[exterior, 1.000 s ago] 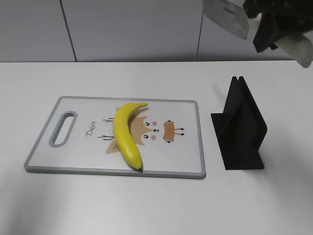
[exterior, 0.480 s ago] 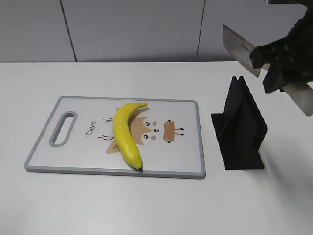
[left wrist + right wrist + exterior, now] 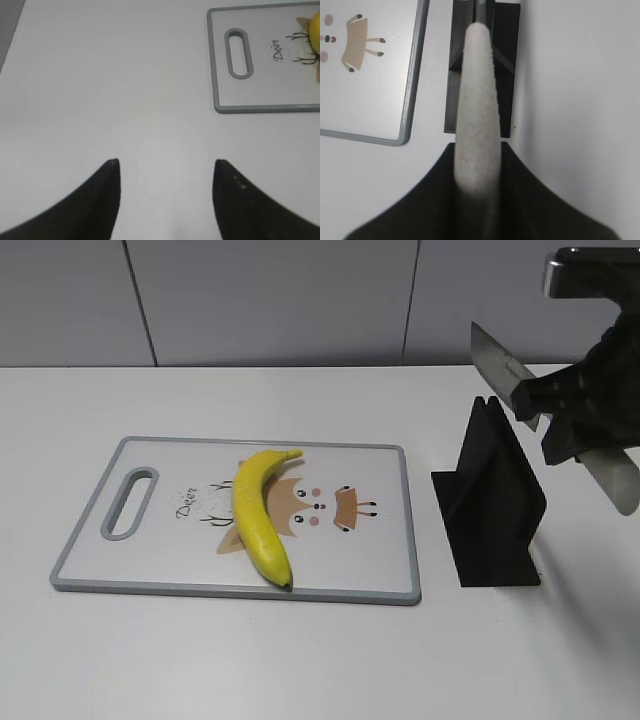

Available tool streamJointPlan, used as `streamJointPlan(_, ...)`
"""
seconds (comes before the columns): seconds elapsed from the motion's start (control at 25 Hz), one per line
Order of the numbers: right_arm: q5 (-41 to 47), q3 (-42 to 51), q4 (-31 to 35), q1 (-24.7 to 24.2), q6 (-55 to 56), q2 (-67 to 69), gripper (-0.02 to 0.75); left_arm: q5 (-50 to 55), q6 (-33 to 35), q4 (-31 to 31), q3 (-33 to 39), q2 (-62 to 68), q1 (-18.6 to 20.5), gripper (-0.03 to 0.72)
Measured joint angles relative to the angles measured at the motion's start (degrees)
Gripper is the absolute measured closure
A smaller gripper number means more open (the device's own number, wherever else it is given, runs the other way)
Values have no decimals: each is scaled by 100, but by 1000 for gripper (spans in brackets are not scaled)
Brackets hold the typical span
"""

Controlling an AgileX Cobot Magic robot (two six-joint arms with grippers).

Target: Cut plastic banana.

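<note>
Table (image 3: 300, 660) white, carrying all items. Cutting board (image 3: 380, 540) grey-rimmed, printed with a cartoon deer, lying left of the black knife stand (image 3: 492, 502). Plastic banana (image 3: 256, 512) resting whole and uncut on the board's middle, dark tip toward the near edge, well apart from the stand. Knife (image 3: 500, 360) held in the air above and just behind the stand, blade pointing up and left, pale handle trailing down to the right. Right gripper (image 3: 585, 410) clamped on that handle. Left gripper (image 3: 165, 172) spread apart and holding nothing, hovering over bare table left of the board.

Step in hand, by judgement: knife being lowered toward the stand, release there pending. Next move calls for lowering the blade into the stand's slot, then letting go of the handle.

Right wrist view alone shows the handle (image 3: 476, 100) seated between the jaws, lined up over the stand's slot. Left wrist view alone shows the left jaws parted; exterior view omits that arm entirely.
</note>
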Motion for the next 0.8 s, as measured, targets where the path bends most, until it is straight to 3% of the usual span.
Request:
streamJointPlan(0.44, -81, 62, 50, 0, 118, 0, 561, 53, 0, 0, 373, -1572, 0, 116)
streamJointPlan(0.8, -131, 62, 162, 0, 135, 0, 561, -179, 0, -8, 567, -1705, 0, 116)
